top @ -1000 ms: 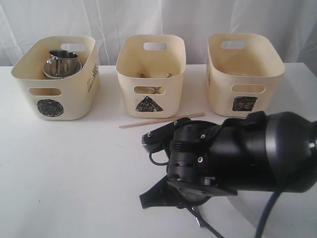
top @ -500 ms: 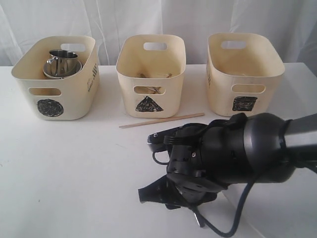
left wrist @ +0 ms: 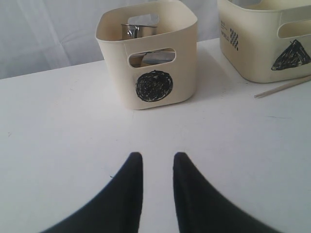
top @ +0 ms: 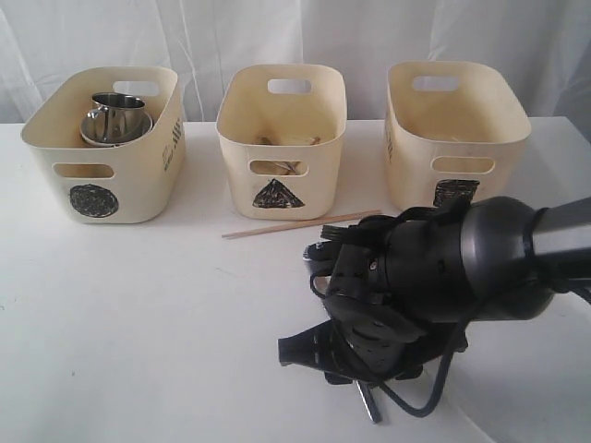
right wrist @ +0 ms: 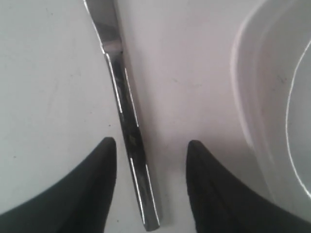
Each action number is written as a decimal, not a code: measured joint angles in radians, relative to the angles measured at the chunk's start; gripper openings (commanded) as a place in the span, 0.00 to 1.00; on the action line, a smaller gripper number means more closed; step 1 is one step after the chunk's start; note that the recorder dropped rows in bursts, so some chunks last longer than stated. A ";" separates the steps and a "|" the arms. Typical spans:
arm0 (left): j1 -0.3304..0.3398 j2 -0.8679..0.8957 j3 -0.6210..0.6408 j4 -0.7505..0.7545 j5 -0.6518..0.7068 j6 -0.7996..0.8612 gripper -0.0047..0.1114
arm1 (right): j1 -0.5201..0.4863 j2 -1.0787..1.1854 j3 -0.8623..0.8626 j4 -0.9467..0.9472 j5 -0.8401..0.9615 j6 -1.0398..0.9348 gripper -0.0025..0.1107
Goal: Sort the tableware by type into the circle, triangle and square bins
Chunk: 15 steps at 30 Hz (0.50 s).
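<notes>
A steel knife lies flat on the white table, its handle between the fingers of my right gripper, which is open and not touching it. The knife's end pokes out under my right arm. The white plate lies just beside that gripper. One wooden chopstick rests in front of the triangle bin. The circle bin holds steel mugs. The square bin stands at the right. My left gripper hovers open and empty over bare table, facing the circle bin.
My bulky black right arm fills the front right of the exterior view and hides the table beneath it. Wooden sticks show through the triangle bin's slot. A white curtain hangs behind the bins.
My right arm has swung a little to the right and settled lower over the knife. The left gripper, the bins and the chopstick have not moved.
</notes>
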 measured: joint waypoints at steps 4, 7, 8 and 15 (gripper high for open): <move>0.000 0.000 0.000 0.000 0.000 0.000 0.29 | 0.000 0.015 0.000 0.030 -0.010 -0.028 0.41; 0.000 0.000 0.000 0.000 0.000 0.000 0.29 | 0.000 0.029 0.000 0.034 -0.015 -0.033 0.41; 0.000 0.000 0.000 0.000 0.000 0.000 0.29 | 0.000 0.033 0.000 0.034 -0.017 -0.033 0.41; 0.000 0.000 0.000 0.000 0.000 0.000 0.29 | 0.000 0.043 -0.005 0.036 -0.010 -0.057 0.35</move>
